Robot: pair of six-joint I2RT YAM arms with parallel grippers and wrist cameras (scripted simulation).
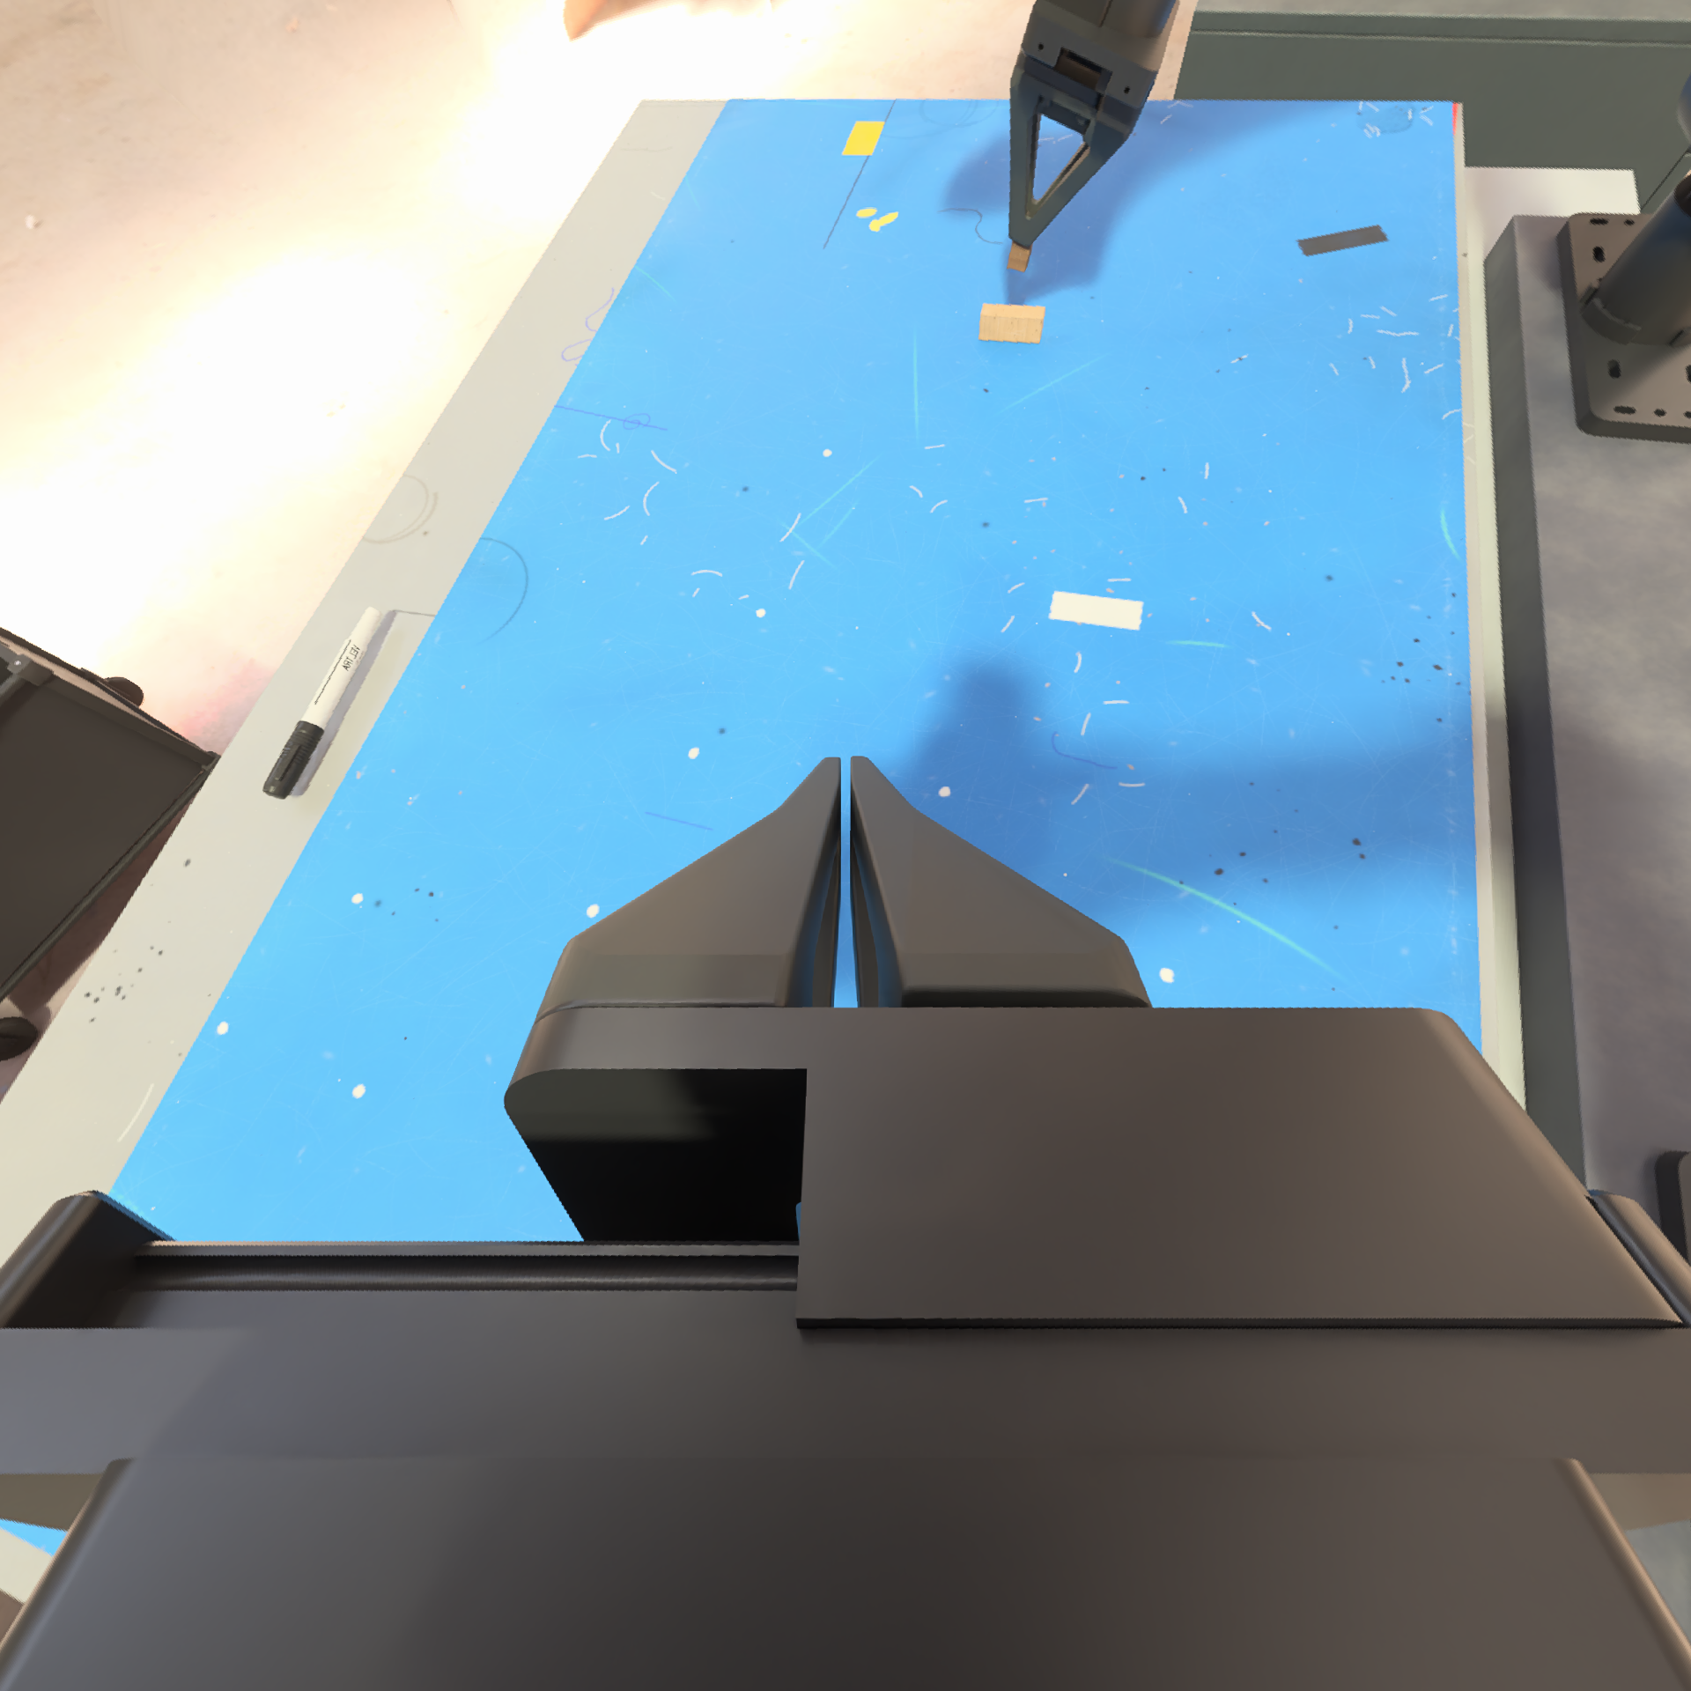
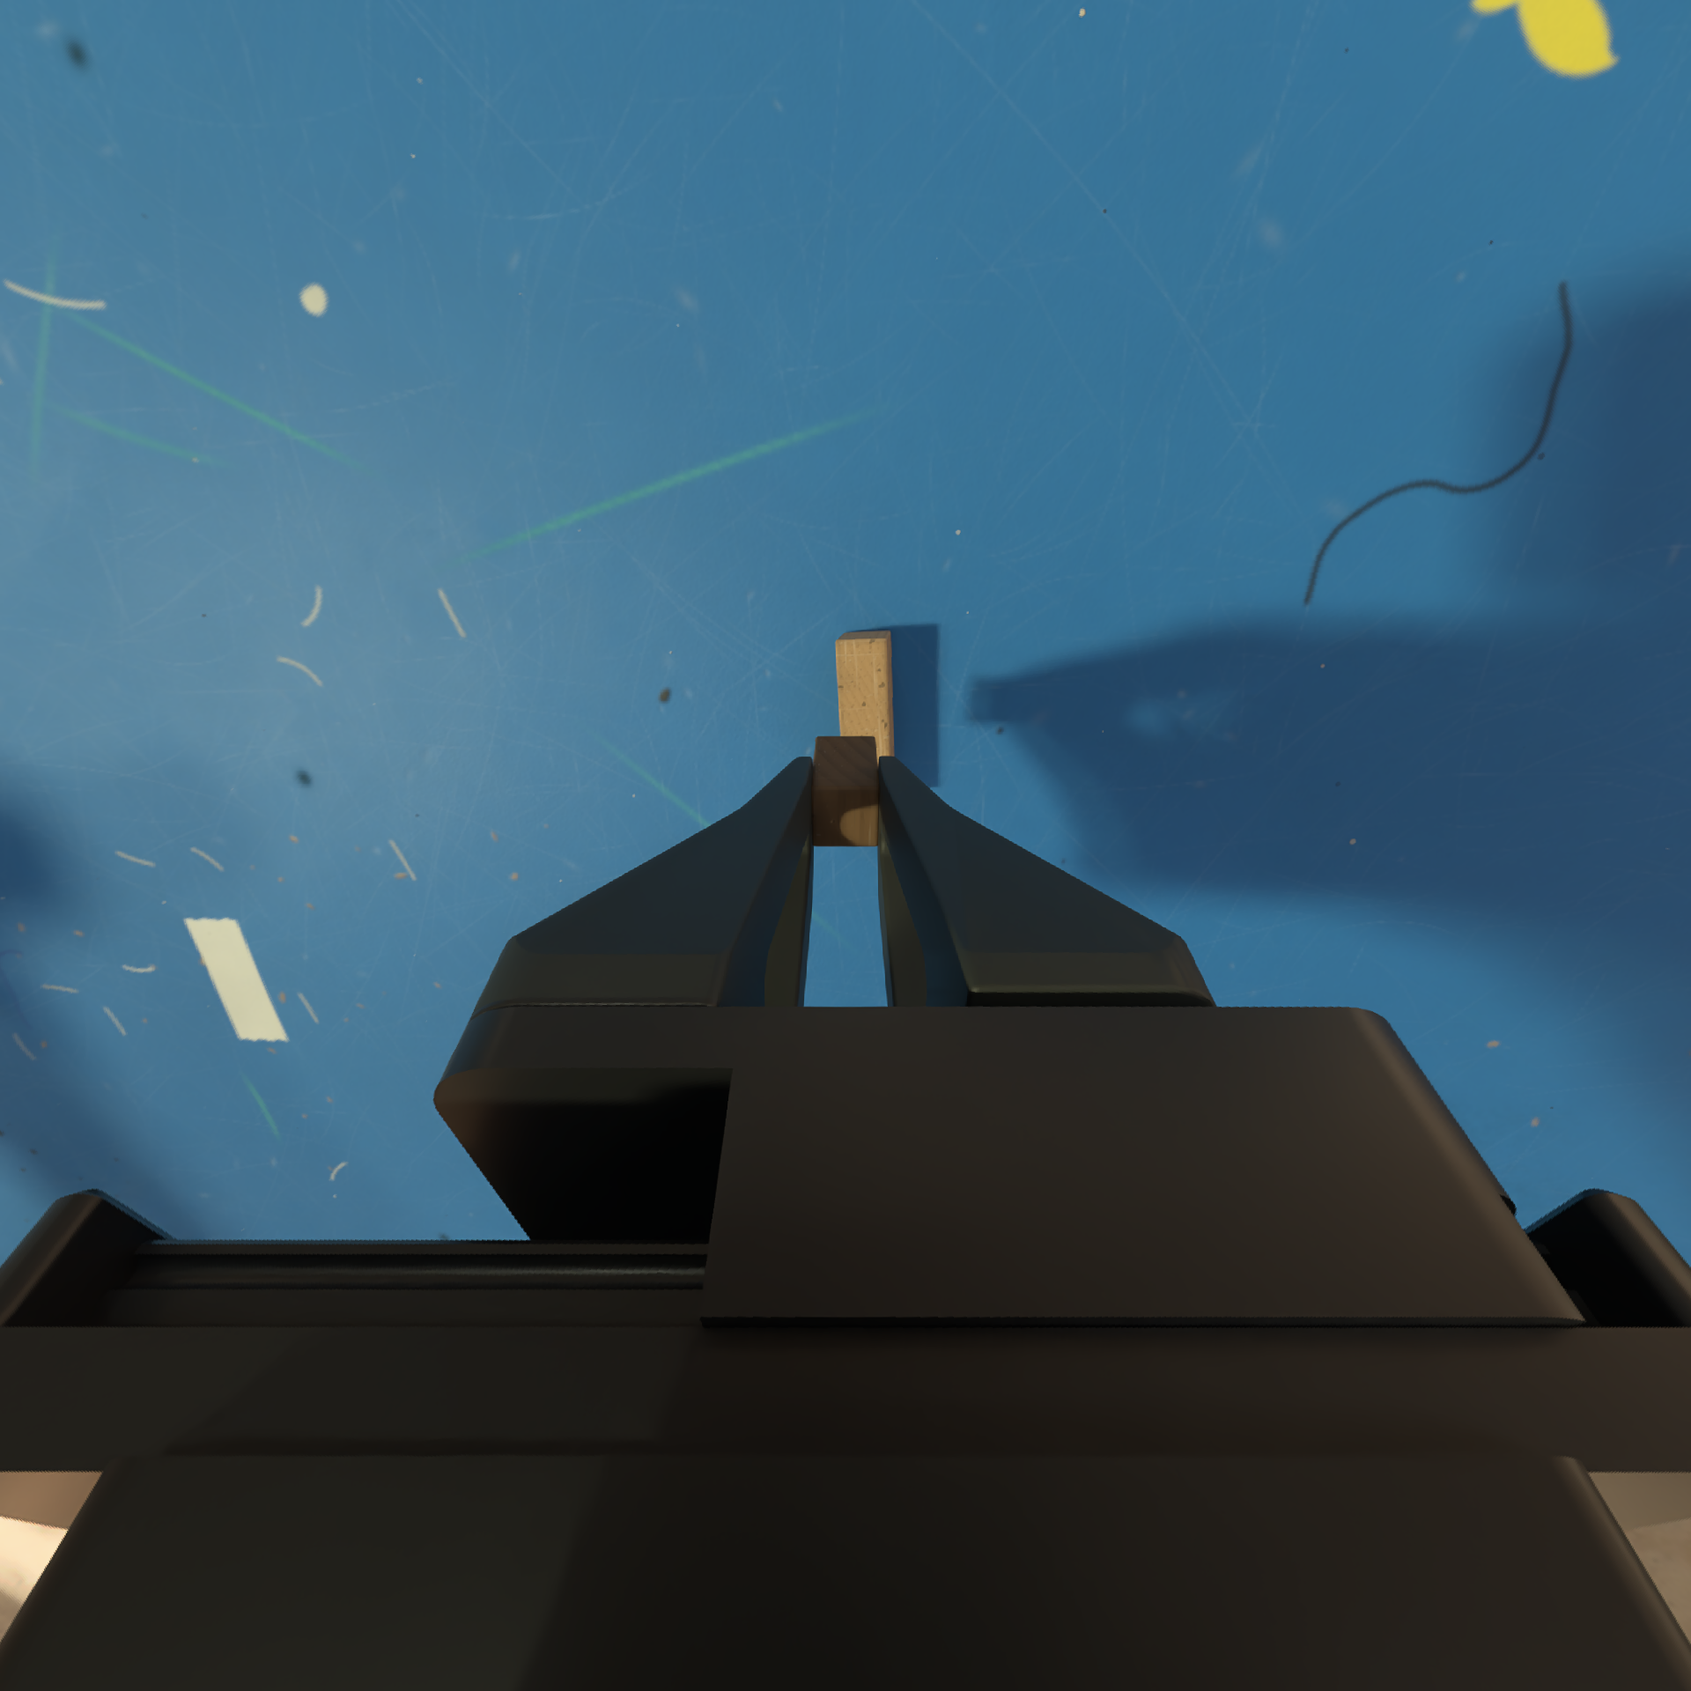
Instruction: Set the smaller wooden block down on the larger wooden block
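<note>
The larger wooden block (image 1: 1011, 323) lies on the blue mat (image 1: 823, 567) at its far end. My right gripper (image 1: 1018, 249) hangs just behind and above it, shut on the smaller wooden block (image 1: 1017, 260). In the right wrist view the smaller block (image 2: 845, 789) sits between my fingertips, and the larger block (image 2: 864, 682) shows just beyond it, lower on the mat (image 2: 640, 366). My left gripper (image 1: 845, 761) is shut and empty, above the mat's near middle, far from both blocks.
A black-and-white marker (image 1: 322, 703) lies on the grey table edge at the left. A white tape strip (image 1: 1095, 609), a yellow patch (image 1: 862, 138) and a dark patch (image 1: 1341, 240) mark the mat. A dark box (image 1: 73, 787) stands at the left, and an arm base (image 1: 1620, 320) at the right.
</note>
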